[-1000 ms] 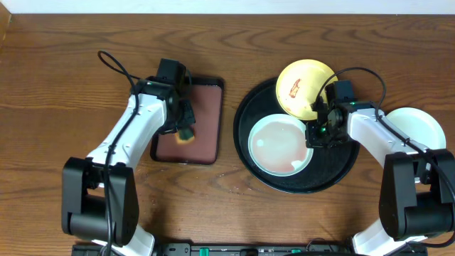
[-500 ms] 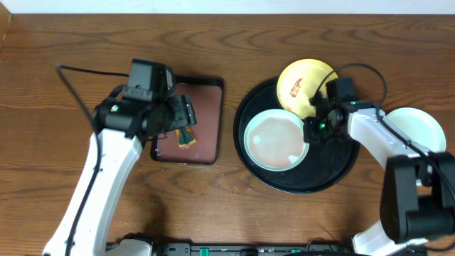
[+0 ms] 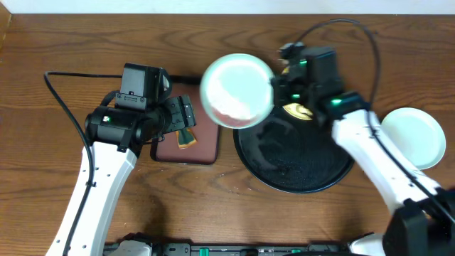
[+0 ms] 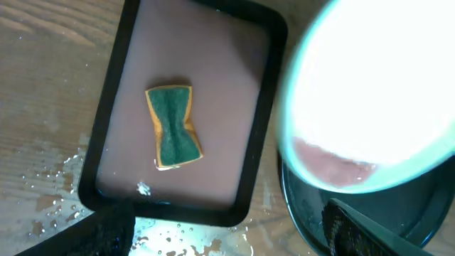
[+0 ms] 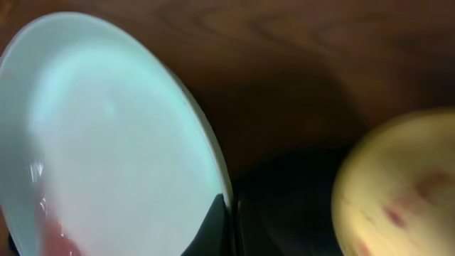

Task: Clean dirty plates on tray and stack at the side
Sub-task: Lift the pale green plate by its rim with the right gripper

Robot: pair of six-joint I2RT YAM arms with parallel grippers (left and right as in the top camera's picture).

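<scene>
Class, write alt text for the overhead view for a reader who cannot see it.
The right claw grips a smeared mint plate by its rim, raised over the black tray's left edge, with a yellow plate at the tray's top. The left claw hangs open over a sponge on a brown tray; another pale plate sits far right.

We get bright, even light. The plate (image 4: 377,85) blows out white above the left fingers (image 4: 362,231). Around the right fingers (image 5: 217,227) the background blurs, the held plate's rim less so. The tray (image 3: 298,167) glints faintly.
</scene>
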